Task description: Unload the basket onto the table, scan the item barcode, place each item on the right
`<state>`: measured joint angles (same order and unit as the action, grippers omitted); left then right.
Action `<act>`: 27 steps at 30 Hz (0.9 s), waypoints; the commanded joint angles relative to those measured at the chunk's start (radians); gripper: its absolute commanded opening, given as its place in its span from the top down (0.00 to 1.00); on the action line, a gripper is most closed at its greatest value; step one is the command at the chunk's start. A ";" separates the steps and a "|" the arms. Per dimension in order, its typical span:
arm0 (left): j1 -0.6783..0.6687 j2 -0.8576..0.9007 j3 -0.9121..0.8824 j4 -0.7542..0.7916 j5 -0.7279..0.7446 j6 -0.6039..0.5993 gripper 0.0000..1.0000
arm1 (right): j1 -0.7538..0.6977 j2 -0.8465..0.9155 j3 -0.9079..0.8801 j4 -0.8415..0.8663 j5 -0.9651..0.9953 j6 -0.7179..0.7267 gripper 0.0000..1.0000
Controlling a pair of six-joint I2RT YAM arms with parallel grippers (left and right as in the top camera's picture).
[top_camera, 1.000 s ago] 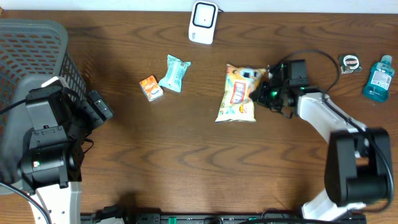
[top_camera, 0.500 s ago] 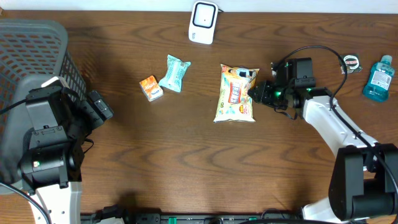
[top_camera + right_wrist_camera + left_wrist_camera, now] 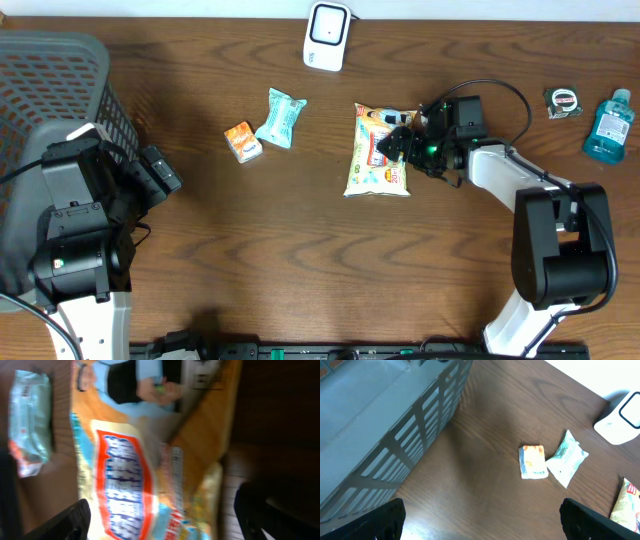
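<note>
A yellow snack bag (image 3: 374,165) with a red and blue label lies flat on the wooden table, right of centre. My right gripper (image 3: 398,140) hovers over the bag's upper right part with its jaws spread wide. In the right wrist view the snack bag (image 3: 135,475) fills the frame and runs between the two black fingertips (image 3: 65,521); the picture is blurred, and nothing is clamped. The white scanner (image 3: 327,35) stands at the table's far edge. My left gripper (image 3: 482,525) is open over bare wood beside the basket, holding nothing.
A grey mesh basket (image 3: 60,90) takes up the left end. A small orange packet (image 3: 242,141) and a teal packet (image 3: 279,117) lie left of the bag. A tape measure (image 3: 562,101) and a blue bottle (image 3: 608,125) sit at the far right.
My right gripper went from shut to wide open and moved left over the snack bag. The bag shifted slightly left and straightened. The left arm has not moved.
</note>
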<state>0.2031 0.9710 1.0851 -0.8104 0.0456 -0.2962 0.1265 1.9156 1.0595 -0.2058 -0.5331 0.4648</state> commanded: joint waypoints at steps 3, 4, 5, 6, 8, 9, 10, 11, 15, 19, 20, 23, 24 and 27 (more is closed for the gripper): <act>0.006 0.002 0.005 -0.001 -0.012 -0.009 0.02 | 0.033 0.115 -0.025 -0.026 -0.095 0.160 0.10; 0.006 0.002 0.005 -0.001 -0.012 -0.009 0.02 | 0.039 0.124 -0.025 -0.027 -0.098 0.182 0.11; 0.006 0.002 0.005 -0.001 -0.012 -0.009 0.02 | 0.045 0.134 -0.025 -0.025 -0.095 0.194 0.12; 0.006 0.002 0.005 -0.001 -0.012 -0.009 0.02 | 0.050 0.140 -0.025 -0.024 -0.089 0.201 0.13; 0.006 0.002 0.005 -0.001 -0.012 -0.009 0.02 | 0.056 0.148 -0.025 -0.021 -0.063 0.218 0.33; 0.006 0.002 0.005 -0.001 -0.012 -0.009 0.02 | 0.059 0.149 -0.025 -0.016 -0.047 0.219 0.57; 0.006 0.002 0.005 -0.001 -0.012 -0.009 0.02 | 0.061 0.149 -0.025 -0.007 -0.040 0.219 0.68; 0.006 0.002 0.005 -0.001 -0.012 -0.009 0.02 | 0.061 0.149 -0.024 0.005 -0.037 0.219 0.81; 0.006 0.002 0.005 -0.001 -0.012 -0.009 0.02 | 0.061 0.149 -0.024 0.062 -0.042 0.219 0.99; 0.006 0.002 0.005 -0.001 -0.012 -0.009 0.02 | 0.051 0.146 -0.024 0.190 -0.173 0.215 0.99; 0.006 0.002 0.005 -0.001 -0.012 -0.009 0.02 | 0.046 0.143 -0.024 0.235 -0.219 0.214 0.99; 0.006 0.002 0.005 -0.001 -0.012 -0.009 0.02 | 0.030 0.130 -0.024 0.381 -0.334 0.221 0.99; 0.006 0.002 0.005 -0.001 -0.012 -0.009 0.02 | 0.024 0.125 -0.024 0.431 -0.367 0.235 0.99; 0.006 0.002 0.005 -0.001 -0.012 -0.009 0.02 | 0.010 0.110 -0.024 0.585 -0.428 0.308 0.99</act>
<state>0.2031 0.9710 1.0851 -0.8108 0.0456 -0.2962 0.1520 2.0502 1.0325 0.3218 -0.8379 0.7105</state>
